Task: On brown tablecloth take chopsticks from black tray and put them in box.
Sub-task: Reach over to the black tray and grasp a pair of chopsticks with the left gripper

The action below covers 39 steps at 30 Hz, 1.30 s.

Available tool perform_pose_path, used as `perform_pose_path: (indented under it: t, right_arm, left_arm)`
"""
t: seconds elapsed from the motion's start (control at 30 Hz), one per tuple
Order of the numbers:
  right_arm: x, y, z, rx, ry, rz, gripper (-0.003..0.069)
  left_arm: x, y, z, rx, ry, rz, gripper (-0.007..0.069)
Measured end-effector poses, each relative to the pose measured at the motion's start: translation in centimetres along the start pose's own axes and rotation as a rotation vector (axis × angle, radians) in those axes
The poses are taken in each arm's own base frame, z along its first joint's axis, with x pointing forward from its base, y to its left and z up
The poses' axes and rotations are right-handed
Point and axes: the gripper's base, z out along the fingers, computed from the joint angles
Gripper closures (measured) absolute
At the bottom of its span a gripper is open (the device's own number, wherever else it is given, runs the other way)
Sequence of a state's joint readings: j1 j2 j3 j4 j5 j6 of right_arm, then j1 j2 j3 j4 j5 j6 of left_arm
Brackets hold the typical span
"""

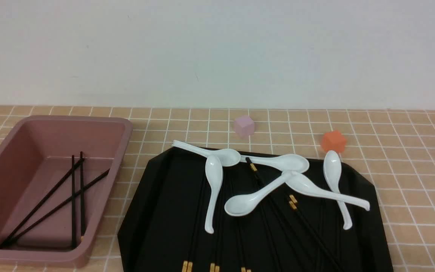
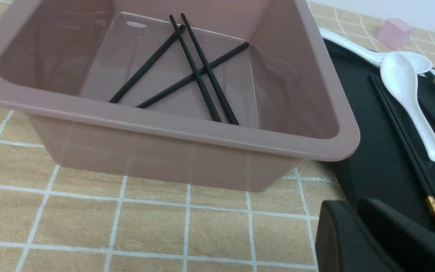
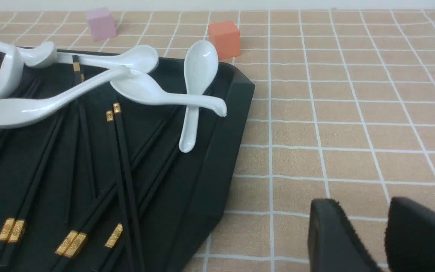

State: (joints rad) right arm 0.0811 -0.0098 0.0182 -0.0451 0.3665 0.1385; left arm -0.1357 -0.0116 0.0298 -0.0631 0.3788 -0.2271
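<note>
Tan-orange tablecloth [image 1: 410, 170], white grid lines, lies flat. On it at left stands a deep dusty-pink plastic box [image 1: 13, 170]. Four thin black chopsticks [image 1: 73, 196] lie crossed on its floor. Just beside it, to the right, lies a glossy black octagonal tray [image 1: 164, 211]. Further gold-banded chopsticks [image 3: 123, 158] lie scattered flat on the tray.

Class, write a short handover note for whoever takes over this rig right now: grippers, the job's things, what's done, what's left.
Left gripper: shut, empty, near the box.
Right gripper: slightly open, empty, over the brown tablecloth beside the black tray.
Done: four chopsticks lie crossed in the box.
Left: many more chopsticks lie on the tray, some under white spoons; move them to the box.
</note>
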Motion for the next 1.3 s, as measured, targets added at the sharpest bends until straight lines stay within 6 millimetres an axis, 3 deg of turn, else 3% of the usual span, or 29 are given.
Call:
perform_pose_path:
  t: [1.3]
  right_arm:
    - [0.0, 0.0, 0.0, 0.0, 0.0, 0.0, 0.0419]
  left_arm:
    - [0.01, 0.01, 0.0, -0.001, 0.001, 0.001, 0.0515]
